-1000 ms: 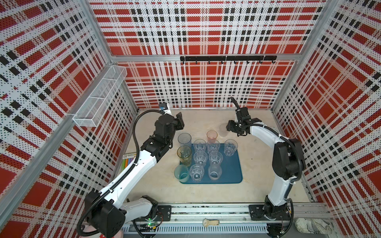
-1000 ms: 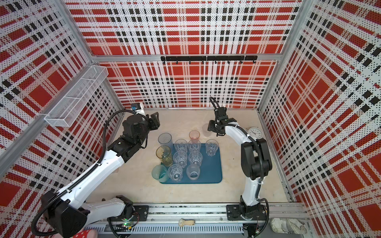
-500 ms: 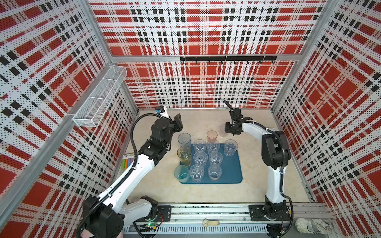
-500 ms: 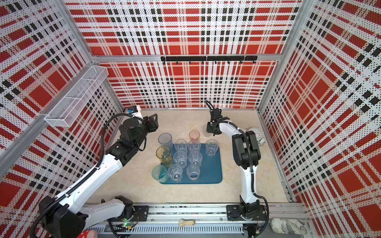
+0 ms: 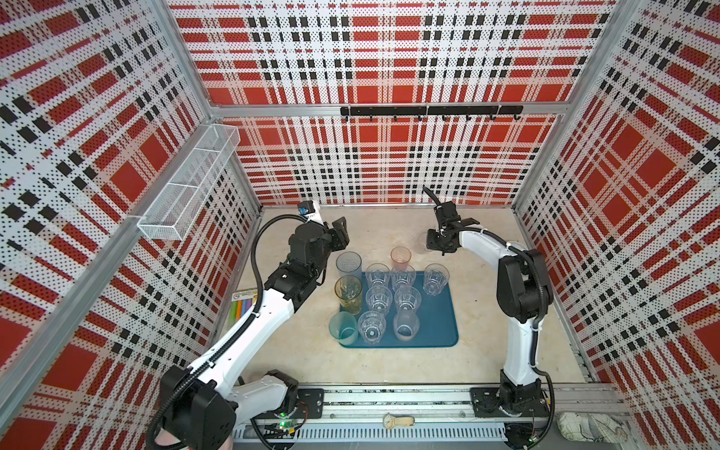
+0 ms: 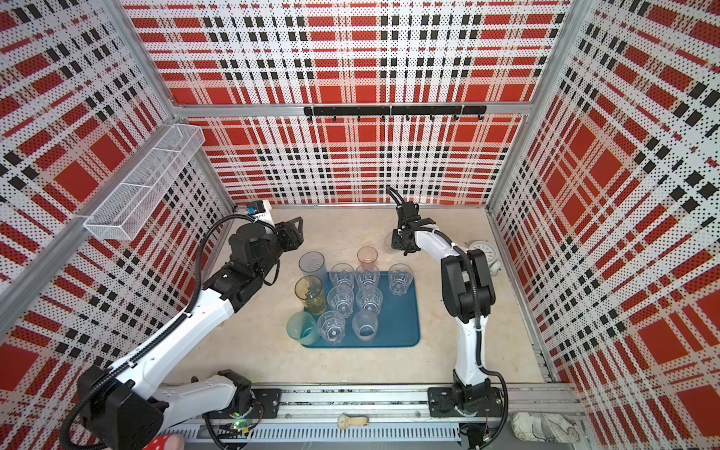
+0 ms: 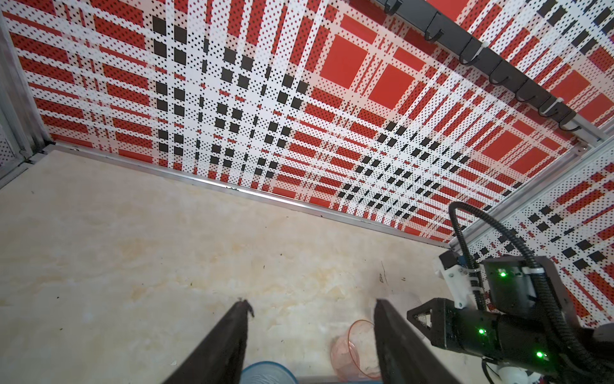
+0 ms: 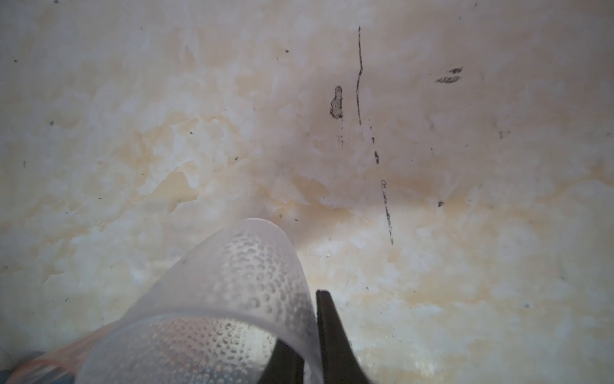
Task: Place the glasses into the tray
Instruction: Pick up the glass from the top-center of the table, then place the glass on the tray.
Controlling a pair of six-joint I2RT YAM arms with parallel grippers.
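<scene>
Right pincer [image 8: 307, 325] pinches the rim of a frosted glass [image 8: 232, 282] on the table [image 5: 370, 233] beyond the far edge of the tray [image 5: 440, 311], whose bare right part lies nearest this arm.

We see both top views lit brightly and evenly from above, the walls [image 5: 389, 58] bowing outward at the edges and shadows on the tabletop [image 5: 389, 366] soft and faint — while in the right wrist view the near frosted glass [image 8: 212, 316] is blurred.
</scene>
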